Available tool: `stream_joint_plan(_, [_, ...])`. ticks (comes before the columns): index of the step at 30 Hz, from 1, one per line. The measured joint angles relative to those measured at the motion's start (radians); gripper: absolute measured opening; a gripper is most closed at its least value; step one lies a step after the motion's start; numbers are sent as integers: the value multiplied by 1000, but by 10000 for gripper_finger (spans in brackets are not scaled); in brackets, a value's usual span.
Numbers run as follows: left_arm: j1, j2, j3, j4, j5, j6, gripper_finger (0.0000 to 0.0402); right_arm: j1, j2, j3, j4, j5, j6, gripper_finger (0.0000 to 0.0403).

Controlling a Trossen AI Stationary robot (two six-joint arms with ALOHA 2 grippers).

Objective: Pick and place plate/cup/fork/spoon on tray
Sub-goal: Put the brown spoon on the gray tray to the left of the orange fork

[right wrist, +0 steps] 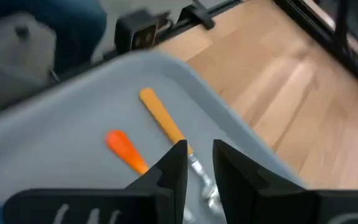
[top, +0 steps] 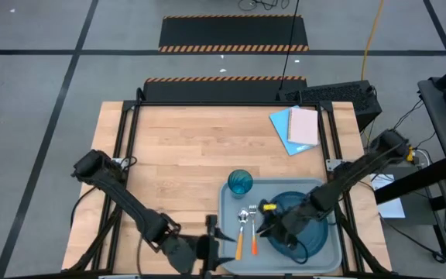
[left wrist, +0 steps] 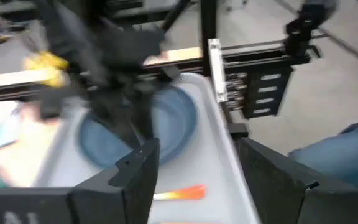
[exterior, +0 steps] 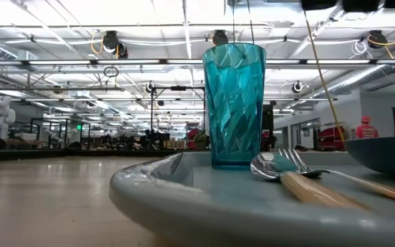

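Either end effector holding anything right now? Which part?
Nothing held. Left end effector open near the tray edge; right end effector empty, slightly parted above the fork.

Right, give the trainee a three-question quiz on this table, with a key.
1. True or false: the cup stands on the wooden table, off the tray.
2. Which item sits under the right pincer? A) the plate B) the pink sheet C) the keyboard
3. Fill in: the spoon and the fork lie side by side between the cup and the tray's near edge, their handles coloured ____.

Key: 1 false; it stands in the tray's far left corner. 2 A. 3 orange.
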Motion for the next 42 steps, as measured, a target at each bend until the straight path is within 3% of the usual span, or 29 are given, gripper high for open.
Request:
stream_joint_plan(7, [21, 143, 47, 51, 62, -52, 168, 42, -272, 0, -293, 1, 435, 70])
stream_joint_plan(10, [35, 203, 83, 58, 65, -89, 146, 68, -364, 0, -372, 44, 533, 70])
stream_joint_plan(15, [78, 300, 138, 32, 102, -151, 117, 132, -447, -41, -386, 213, 549, 70])
stream_joint_plan(24, [132, 376, 204, -256, 114, -356, 68, 155, -470, -89, -397, 234, 527, 70])
stream_joint_plan(36, [201, 424, 167, -252, 161, -277, 10, 155, -469, -90, -391, 234, 528, 70])
stream_joint_plan(42, [233, 430, 167, -281, 174, -290, 7, 155, -469, -90, -391, 234, 531, 70])
